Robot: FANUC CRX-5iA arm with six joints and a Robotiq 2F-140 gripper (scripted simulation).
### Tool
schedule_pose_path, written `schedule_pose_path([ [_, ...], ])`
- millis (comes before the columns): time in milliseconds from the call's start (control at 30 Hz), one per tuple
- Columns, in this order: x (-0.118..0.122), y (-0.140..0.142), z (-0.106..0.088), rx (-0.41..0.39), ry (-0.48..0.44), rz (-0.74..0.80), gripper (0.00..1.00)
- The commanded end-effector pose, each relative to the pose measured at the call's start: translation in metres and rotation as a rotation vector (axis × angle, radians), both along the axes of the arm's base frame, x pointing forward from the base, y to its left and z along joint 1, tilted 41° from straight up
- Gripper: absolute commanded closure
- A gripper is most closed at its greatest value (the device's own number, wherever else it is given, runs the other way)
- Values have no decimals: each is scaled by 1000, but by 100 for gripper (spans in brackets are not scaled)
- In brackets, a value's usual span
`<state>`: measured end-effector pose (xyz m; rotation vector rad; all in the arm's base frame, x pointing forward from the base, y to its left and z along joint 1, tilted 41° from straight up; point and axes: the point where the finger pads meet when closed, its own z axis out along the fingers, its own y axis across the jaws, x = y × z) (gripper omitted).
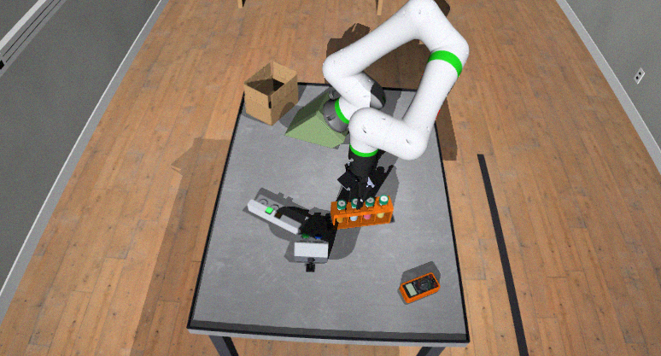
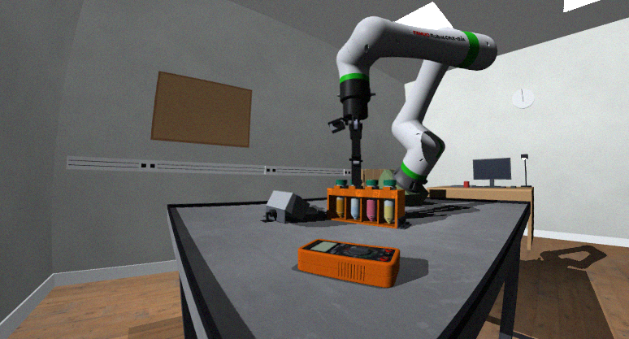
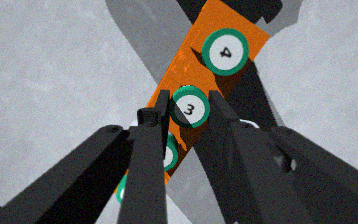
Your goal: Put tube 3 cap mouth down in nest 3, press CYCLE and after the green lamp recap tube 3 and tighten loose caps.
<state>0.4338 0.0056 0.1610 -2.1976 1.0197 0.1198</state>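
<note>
The orange decapping station (image 1: 362,211) stands mid-table with four green-capped tubes. In the wrist view my gripper (image 3: 188,104) points straight down, and its two fingers press on either side of the cap of tube 3 (image 3: 190,106), which sits on its tube. The cap of tube 4 (image 3: 225,51) is on its tube beyond it. The cap of tube 2 (image 3: 170,155) is partly hidden behind my left finger. In the exterior view my gripper (image 2: 355,173) reaches down to the cap row. The white cap tray (image 1: 273,214) shows a lit green lamp (image 1: 268,210). The key housing (image 1: 311,251) stands in front of the station.
An orange multimeter (image 1: 418,287) lies near the table's front right. An open cardboard box (image 1: 271,92) and a green wedge block (image 1: 314,119) stand at the back, beside the arm's base.
</note>
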Motion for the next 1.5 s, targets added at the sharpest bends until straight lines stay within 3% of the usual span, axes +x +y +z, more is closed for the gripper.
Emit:
schedule_pose_path([
  [0,0,-1,0,19,62,-75,70],
  [67,0,-1,0,19,62,-75,70],
  [567,0,-1,1,168,535,-638,70],
  [633,0,-1,1,168,535,-638,70],
  [767,0,-1,1,207,660,-786,70],
  [967,0,-1,1,207,660,-786,70],
  [1000,0,0,0,207,660,-786,59],
  [1400,0,0,0,207,659,-786,59],
  [1467,0,0,0,174,554,-661,59],
])
